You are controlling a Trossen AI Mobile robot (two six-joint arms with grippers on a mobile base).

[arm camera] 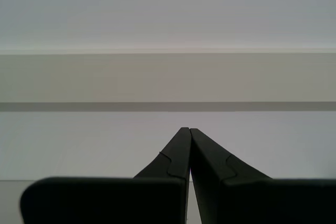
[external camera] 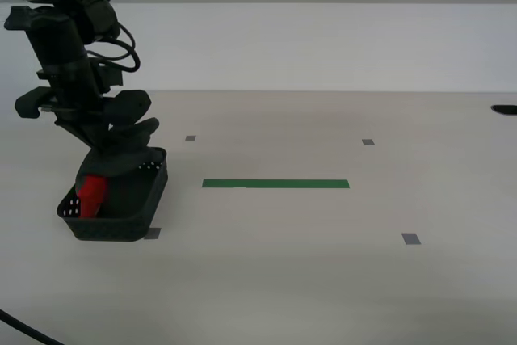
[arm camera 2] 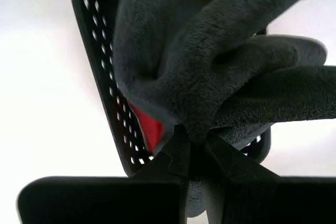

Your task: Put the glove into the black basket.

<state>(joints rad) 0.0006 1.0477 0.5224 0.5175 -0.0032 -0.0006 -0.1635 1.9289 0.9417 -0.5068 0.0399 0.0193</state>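
The black basket [external camera: 113, 204] sits on the table at the exterior view's left. My second gripper [external camera: 121, 159] reaches down over it, shut on the glove [arm camera 2: 210, 66]. The glove's dark grey fingers bunch at the jaws in the second wrist view, over the basket's perforated wall [arm camera 2: 113, 93]. Its red cuff [external camera: 91, 193] hangs down inside the basket and also shows in the second wrist view [arm camera 2: 149, 129]. My first gripper [arm camera: 188, 132] is shut and empty, facing a pale wall; it does not show in the exterior view.
A green tape strip [external camera: 275, 184] lies on the table at centre. Small grey tape squares [external camera: 411, 238] mark the surface. A dark object [external camera: 505, 110] pokes in at the exterior view's right edge. A cable [external camera: 24, 330] crosses the near left corner.
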